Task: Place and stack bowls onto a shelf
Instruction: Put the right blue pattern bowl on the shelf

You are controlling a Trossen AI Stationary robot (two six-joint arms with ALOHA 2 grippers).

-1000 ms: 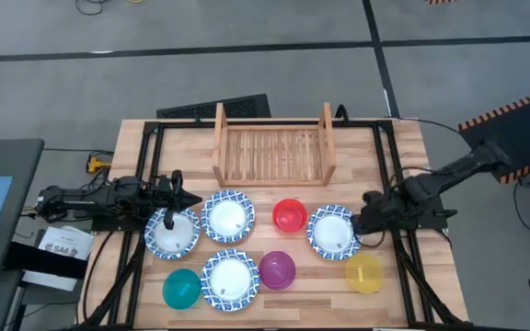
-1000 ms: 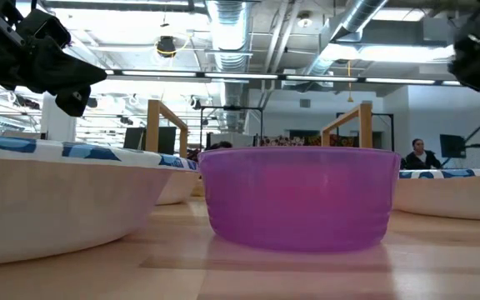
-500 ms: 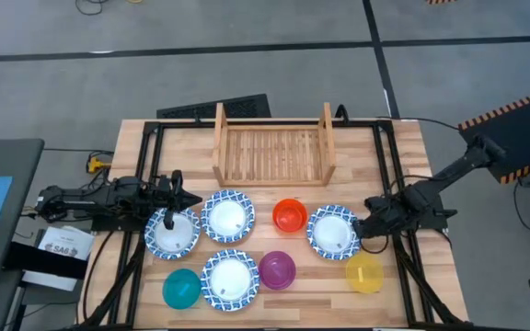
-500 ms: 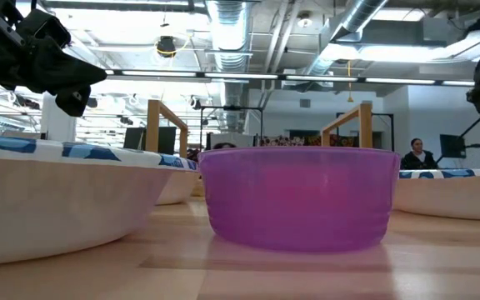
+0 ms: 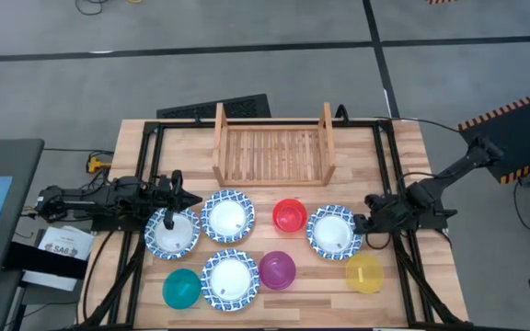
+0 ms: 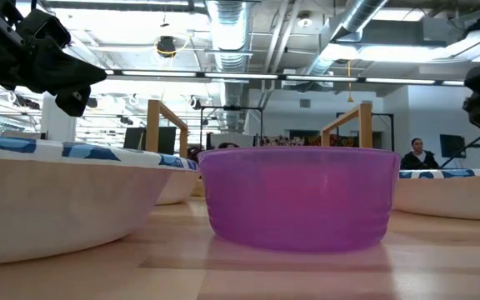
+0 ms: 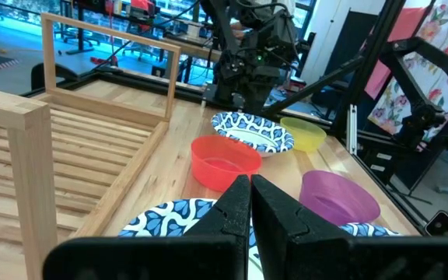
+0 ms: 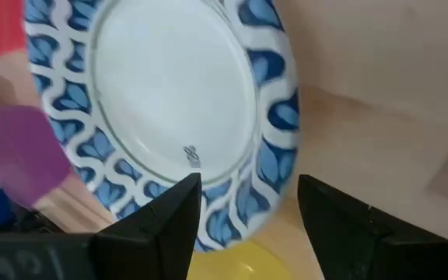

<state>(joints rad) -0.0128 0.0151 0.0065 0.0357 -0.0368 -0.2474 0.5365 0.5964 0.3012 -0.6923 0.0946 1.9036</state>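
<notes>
Bowls (image 5: 229, 218) crowding table (image 5: 403, 147), shelf (image 5: 273, 150) behind

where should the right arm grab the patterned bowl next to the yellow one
By its thin blue rim on the side facing the right end effector. The patterned bowl is wide and shallow, so open fingers likely need to straddle the rim edge, one inside, one outside, clear of the yellow bowl.

Bare table (image 5: 182, 175) flanks the shelf (image 5: 272, 147); bowls (image 5: 260, 244) crowd the front.
</notes>
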